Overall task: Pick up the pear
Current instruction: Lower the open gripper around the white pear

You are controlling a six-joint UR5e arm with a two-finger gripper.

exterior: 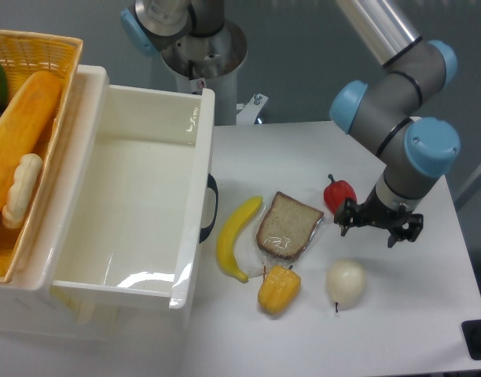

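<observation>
My black two-finger gripper (380, 225), jaws spread and empty, hangs above the pale cream, smooth, egg-shaped plastic pear (346, 282) lying on the white table (413, 330); probably light, rigid, slippery, so I grasp its widest girth.

The pear (346, 282) looks like smooth plastic, pale cream with a soft sheen. The banana (234, 238) and the yellow-orange pepper (278, 289) have the same smooth plastic look, and the red pepper (339, 194) is glossier. The bread slice (288, 225) sits in clear, crinkled film. The white bin (195, 181) is glossy plastic; the basket (58, 94) at far left is woven yellow. The tabletop (413, 314) is matt white. The arm (398, 110) shows grey metal with matt blue caps.
</observation>
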